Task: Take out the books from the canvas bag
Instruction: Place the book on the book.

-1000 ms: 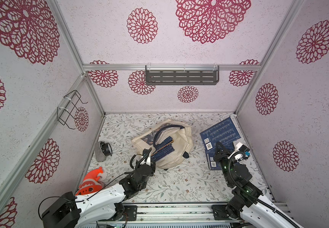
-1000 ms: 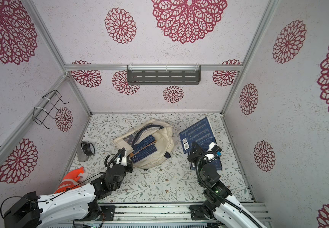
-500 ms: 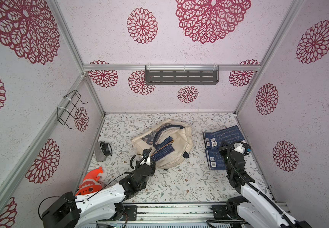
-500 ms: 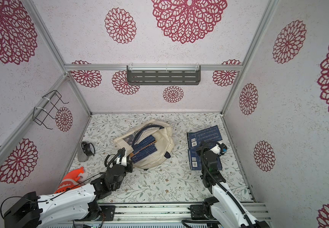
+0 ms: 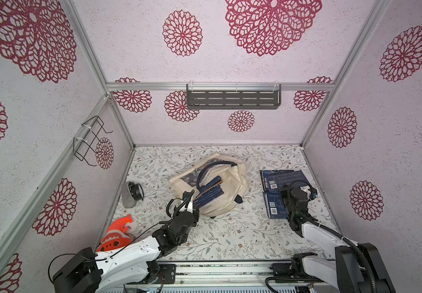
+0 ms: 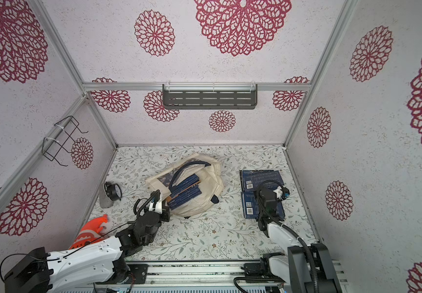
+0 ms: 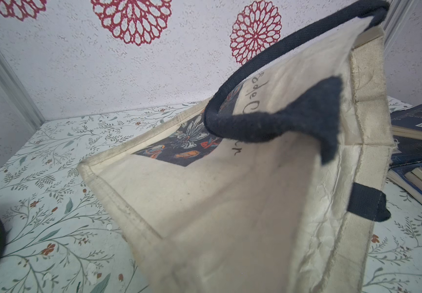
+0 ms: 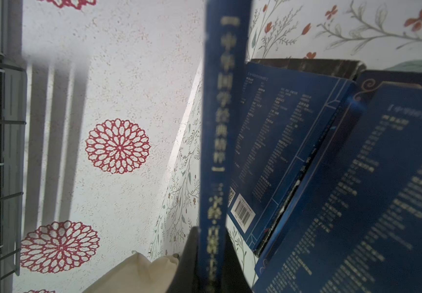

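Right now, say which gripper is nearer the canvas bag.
Left. The left gripper grips the near edge of the canvas bag; the right gripper holds a book at the stacked books, apart from it.

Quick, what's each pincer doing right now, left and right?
Left pincer: closed, gripping the cream canvas bag with navy handles at its rim.
Right pincer: closed on a thin dark-blue paperback book.

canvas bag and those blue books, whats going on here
A two-armed robot is emptying the canvas bag. The left gripper is shut on the bag's rim, and several books are still inside. The right gripper is shut on a blue book, at the pile of removed books on its right side.
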`<state>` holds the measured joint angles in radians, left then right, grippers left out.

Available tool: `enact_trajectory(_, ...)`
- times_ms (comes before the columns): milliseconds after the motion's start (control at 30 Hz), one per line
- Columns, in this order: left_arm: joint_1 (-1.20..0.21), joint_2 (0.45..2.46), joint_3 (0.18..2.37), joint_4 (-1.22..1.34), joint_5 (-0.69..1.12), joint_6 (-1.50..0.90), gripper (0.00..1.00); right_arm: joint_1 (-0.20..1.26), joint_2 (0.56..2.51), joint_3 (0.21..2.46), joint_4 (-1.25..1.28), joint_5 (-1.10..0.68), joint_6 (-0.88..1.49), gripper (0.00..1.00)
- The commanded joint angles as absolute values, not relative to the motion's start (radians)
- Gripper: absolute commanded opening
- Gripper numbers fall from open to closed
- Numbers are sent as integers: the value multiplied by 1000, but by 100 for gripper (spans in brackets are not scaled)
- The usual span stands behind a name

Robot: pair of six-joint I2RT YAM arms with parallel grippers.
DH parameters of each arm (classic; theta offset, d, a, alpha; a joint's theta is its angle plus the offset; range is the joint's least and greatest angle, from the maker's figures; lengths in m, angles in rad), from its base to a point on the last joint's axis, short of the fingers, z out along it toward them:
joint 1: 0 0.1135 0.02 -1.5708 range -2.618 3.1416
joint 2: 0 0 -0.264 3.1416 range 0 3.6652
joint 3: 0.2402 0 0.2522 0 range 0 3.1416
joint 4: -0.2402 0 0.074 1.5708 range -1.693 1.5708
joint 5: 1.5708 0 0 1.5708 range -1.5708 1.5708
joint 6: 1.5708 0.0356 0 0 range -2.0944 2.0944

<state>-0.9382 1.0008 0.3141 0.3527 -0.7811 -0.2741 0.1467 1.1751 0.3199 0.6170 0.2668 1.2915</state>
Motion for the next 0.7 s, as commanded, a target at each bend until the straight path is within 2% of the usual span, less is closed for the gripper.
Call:
enact_trajectory(0,-946,991,338,387,-796,-276,0,141,1219,319,754,309,1349,0)
enact_trajectory(300,-947,996,340,386,-799,-273,0,112,1388,353,871,233,1408,0)
enact_trajectory(667,-946,1014,347,387,-796,-267,0,78,1456,451,747,180,1433,2)
